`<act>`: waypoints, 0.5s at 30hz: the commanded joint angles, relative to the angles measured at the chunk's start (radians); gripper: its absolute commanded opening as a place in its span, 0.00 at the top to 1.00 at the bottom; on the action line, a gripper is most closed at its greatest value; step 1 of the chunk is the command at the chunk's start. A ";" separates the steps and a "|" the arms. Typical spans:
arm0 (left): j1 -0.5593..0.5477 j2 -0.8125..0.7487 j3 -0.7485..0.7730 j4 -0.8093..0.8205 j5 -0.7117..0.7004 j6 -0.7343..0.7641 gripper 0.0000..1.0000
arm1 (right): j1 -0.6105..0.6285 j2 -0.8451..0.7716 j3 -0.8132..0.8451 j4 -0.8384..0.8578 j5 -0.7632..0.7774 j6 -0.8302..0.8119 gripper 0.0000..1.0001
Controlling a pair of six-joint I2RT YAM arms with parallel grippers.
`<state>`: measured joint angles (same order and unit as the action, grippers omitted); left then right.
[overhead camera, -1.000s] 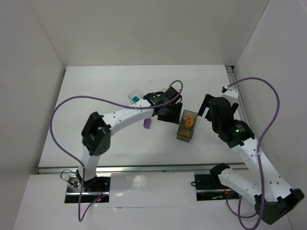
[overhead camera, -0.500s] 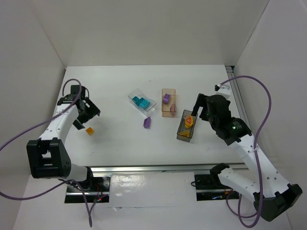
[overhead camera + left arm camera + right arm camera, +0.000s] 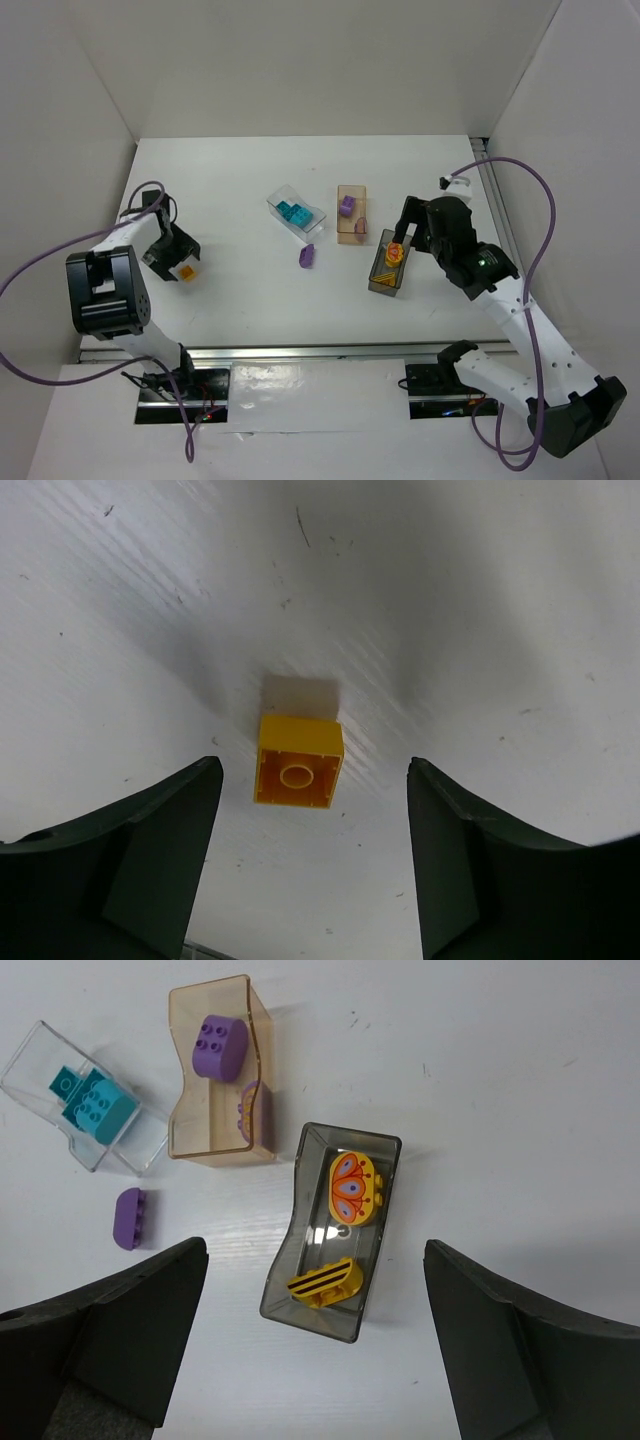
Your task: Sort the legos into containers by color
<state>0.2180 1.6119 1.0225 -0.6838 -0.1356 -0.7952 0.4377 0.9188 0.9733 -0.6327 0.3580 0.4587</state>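
Teal bricks (image 3: 90, 1100) sat in the clear bin (image 3: 40, 1055), purple in the amber bin (image 3: 185, 1110), yellow in the grey bin (image 3: 300, 1290). Loose on the table (image 3: 500, 1060) lay a purple brick (image 3: 129, 1217) and a yellow brick (image 3: 298, 761), the latter beneath the wide-open left gripper (image 3: 312, 780). The right gripper (image 3: 315, 1255) gaped empty.

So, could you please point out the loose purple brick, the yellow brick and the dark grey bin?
loose purple brick (image 3: 129, 1218), right wrist view, middle of its body.
yellow brick (image 3: 298, 761), left wrist view, middle of its upturned face.
dark grey bin (image 3: 312, 1235), right wrist view, bare patch of its floor.
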 commanded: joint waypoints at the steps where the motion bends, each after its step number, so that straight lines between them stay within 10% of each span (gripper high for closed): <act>1: -0.011 0.033 -0.001 0.021 -0.007 -0.024 0.20 | -0.005 0.003 -0.005 0.045 -0.007 -0.008 0.04; 15: -0.081 0.074 0.019 0.035 0.002 -0.026 0.60 | -0.005 0.012 0.015 0.036 0.002 -0.017 0.04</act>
<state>0.1772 1.6985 1.0206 -0.6441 -0.1329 -0.8177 0.4377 0.9325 0.9718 -0.6292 0.3511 0.4515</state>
